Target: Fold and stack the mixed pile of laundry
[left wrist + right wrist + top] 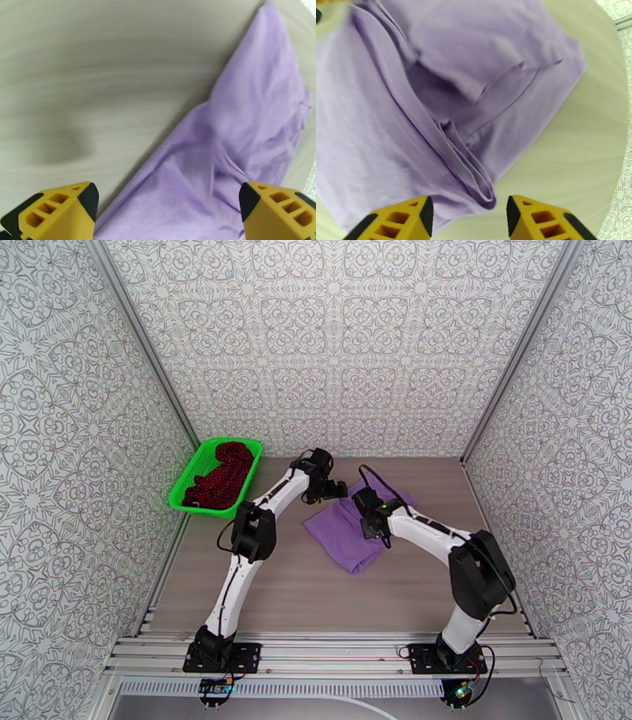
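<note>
Yellow fingertips (59,213) of the left pincer (168,215) sit at the bottom of its wrist view. They stand wide apart with nothing clamped between them. Beneath and ahead of that gap runs the lavender T-shirt (245,118), its edge slanting away to the far right, with bare tabletop (98,79) on the pincer's left. The right pincer (468,217) is also parted, though less widely, and grips nothing. Just ahead of its gap lies a doubled hem of the shirt, several layers thick, and beyond that a sleeve seam and loose creases. Seen from above, both pincers hover close together over the far side of the shirt, which lies partly doubled and rumpled on the tabletop between the arms. Well off to the left pincer's left, the dark red speckled garment (225,473) lies heaped in the green basket (178,493).

The step in hand looks like folding the shirt, with both pincers free of the cloth between folds. The outline is uneven, so the task seems early. The next move calls for a fresh hold, probably one pincer at each end of a single edge. They would need to go low enough to catch every layer, then carry the edge across evenly. The red garment and the stacking are not yet begun.
</note>
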Controlling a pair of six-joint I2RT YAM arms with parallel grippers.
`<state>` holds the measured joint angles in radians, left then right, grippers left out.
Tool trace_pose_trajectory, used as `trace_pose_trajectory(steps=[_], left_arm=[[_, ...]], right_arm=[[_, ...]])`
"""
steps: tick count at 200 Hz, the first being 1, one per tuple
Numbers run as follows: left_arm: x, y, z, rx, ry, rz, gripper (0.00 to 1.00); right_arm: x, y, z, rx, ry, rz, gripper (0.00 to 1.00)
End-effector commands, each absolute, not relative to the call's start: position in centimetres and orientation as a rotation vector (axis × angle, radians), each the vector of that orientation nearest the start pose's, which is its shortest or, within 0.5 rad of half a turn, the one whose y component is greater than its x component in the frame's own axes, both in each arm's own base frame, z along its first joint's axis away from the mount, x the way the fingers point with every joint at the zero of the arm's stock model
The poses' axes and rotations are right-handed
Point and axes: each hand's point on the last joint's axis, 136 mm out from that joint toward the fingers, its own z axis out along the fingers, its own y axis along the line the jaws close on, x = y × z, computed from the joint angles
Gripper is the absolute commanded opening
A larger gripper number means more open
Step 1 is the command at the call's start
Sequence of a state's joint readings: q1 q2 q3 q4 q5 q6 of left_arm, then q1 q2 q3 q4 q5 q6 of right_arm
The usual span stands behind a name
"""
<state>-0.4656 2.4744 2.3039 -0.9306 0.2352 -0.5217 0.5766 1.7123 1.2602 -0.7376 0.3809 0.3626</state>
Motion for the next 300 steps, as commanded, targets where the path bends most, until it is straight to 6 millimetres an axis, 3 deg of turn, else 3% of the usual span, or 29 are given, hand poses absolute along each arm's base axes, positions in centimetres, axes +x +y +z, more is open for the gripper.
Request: trace_pose_trajectory(steps=[1,19,23,27,39,48,69,82,124,150,178,200,225,241,259,300], left_arm=[[50.8,-30.7,15.0,0.094,2.608,-0.642,1.00],[50.0,-30.4,16.6,0.128,2.556,-0.615,1.00],[49.8,-30.3,16.1,0.126,2.561,-0.609,0.99],[49.6,-30.2,17.7,0.124,2.527,-0.621,1.00],[48.7,-29.5,16.8,0.104,2.547,-0.625,0.96],[48.2,-29.2,16.3,0.093,2.558,-0.632,0.85],[47.2,-28.8,13.9,0.069,2.619,-0.631,0.43],[46.6,-28.9,12.1,0.056,2.661,-0.643,0.32],[44.9,-29.2,6.7,0.021,2.768,-0.588,0.31],[44.0,-27.6,4.2,-0.042,2.819,-0.471,0.32],[42.6,-24.9,1.9,-0.088,2.871,-0.298,0.33],[41.3,-23.6,0.8,-0.103,2.898,-0.254,0.33],[40.4,-23.4,1.6,-0.113,2.879,-0.276,0.33],[40.0,-23.7,2.7,-0.099,2.860,-0.291,0.33],[39.8,-23.9,4.1,-0.081,2.834,-0.293,0.34],[39.6,-24.6,6.3,-0.053,2.797,-0.308,0.36]], right_arm=[[35.8,15.8,11.2,-0.126,2.627,-0.171,0.48],[35.2,16.4,10.2,-0.125,2.654,-0.114,0.33],[35.1,16.5,9.9,-0.126,2.661,-0.102,0.29],[35.1,16.7,9.6,-0.127,2.669,-0.089,0.25],[34.9,17.2,8.7,-0.132,2.689,-0.054,0.18],[34.9,17.5,8.0,-0.131,2.698,-0.041,0.12],[35.5,17.6,6.3,-0.107,2.725,-0.018,0.06],[36.0,17.2,5.0,-0.087,2.737,-0.033,0.04],[37.3,15.2,1.9,-0.021,2.766,-0.102,0.00],[37.5,14.9,0.7,-0.003,2.786,-0.086,0.00],[37.7,15.4,0.5,-0.011,2.797,-0.036,0.01],[37.9,16.1,1.8,-0.036,2.783,0.021,0.06],[37.3,17.0,4.7,-0.067,2.761,0.119,0.15],[36.1,17.4,6.6,-0.078,2.751,0.189,0.23],[34.1,18.1,8.1,-0.085,2.737,0.266,0.25],[29.6,21.2,7.7,-0.131,2.757,0.442,0.22]])
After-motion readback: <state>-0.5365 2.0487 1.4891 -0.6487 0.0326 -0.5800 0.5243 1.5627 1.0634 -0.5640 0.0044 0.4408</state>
